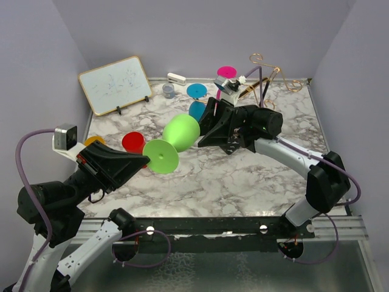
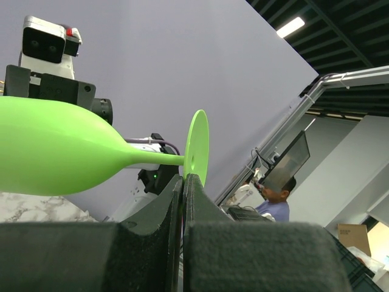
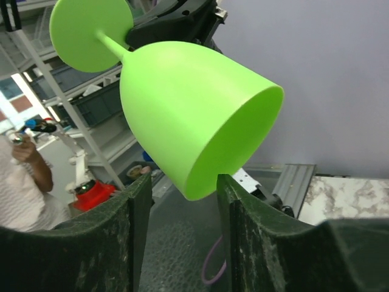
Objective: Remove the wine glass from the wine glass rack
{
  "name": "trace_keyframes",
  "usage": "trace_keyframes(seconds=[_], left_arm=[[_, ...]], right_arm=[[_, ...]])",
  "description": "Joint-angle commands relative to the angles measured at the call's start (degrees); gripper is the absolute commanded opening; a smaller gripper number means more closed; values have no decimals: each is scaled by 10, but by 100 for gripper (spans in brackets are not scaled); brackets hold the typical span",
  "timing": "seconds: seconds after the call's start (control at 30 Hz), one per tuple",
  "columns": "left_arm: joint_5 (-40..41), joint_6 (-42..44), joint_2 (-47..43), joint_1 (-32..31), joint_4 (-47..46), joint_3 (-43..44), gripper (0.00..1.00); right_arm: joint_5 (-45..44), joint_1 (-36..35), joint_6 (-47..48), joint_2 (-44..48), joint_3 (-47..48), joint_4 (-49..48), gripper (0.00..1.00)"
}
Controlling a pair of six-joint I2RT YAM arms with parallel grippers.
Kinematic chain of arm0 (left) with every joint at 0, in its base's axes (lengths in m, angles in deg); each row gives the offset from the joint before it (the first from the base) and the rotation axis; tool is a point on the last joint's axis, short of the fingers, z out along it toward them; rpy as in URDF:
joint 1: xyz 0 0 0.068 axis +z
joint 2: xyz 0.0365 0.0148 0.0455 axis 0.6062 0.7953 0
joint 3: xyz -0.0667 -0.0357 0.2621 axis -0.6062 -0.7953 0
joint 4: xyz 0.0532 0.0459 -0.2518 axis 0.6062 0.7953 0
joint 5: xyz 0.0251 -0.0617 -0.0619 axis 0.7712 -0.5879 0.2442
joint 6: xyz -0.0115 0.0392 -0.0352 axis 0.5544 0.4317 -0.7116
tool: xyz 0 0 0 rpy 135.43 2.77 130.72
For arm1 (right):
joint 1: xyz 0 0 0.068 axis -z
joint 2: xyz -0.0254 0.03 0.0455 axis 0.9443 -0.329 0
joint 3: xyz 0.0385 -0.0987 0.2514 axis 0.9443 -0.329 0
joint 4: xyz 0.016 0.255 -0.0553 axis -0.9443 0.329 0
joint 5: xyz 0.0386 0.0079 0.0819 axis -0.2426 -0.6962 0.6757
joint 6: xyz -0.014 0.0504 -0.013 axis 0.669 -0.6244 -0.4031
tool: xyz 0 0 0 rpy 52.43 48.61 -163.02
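The marble table [image 1: 231,176] lies under a wine glass [image 1: 181,134] of plain bright green, matt and opaque, with a round bowl, thin stem and flat disc foot. The glass hangs in the air above the table's middle, well apart from the gold wire rack [image 1: 265,85] at the far right. Its long axis is clearly tilted: foot towards the left gripper [image 2: 183,177], whose fingers pinch the foot's edge, mouth towards the right gripper [image 3: 180,182], whose fingers are spread around the lip. The bowl shows only bare green inside
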Motion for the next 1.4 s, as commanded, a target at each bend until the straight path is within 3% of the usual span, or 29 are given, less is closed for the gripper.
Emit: trace_keyframes(seconds=[0.0, 0.27, 0.37, 0.5, 0.6, 0.7, 0.9, 1.0, 1.1, 1.23, 1.37], left_arm=[[7, 5, -11, -2, -7, 0, 0], [32, 22, -30, -2, 38, 0, 0], [61, 28, -43, -1, 67, 1, 2], [140, 45, -77, -2, 167, 23, 42], [215, 55, -110, -2, 276, 45, 56], [291, 56, -148, -2, 366, 64, 58], [429, 53, -206, 0, 519, 113, 59], [454, 66, -203, 0, 570, 141, 58], [470, 83, -188, 1, 608, 161, 56], [490, 101, -165, 2, 649, 194, 54], [501, 117, -152, 6, 671, 214, 51]], right_arm=[[13, -25, -21, -5, 34, -68, 41], [13, -30, 5, 20, 15, -42, 3], [14, -31, 25, 37, 2, -14, 1], [11, -30, 88, 71, -14, 68, 1], [10, -30, 147, 97, -15, 151, 1], [5, -31, 239, 113, 10, 286, 1], [-89, -40, 474, 108, 129, 689, 1], [-214, -84, 593, 67, 245, 912, 1], [-397, -176, 684, -4, 390, 1106, 1], [-556, -274, 724, -113, 562, 1267, 1], [-662, -333, 743, -201, 678, 1363, 1]])
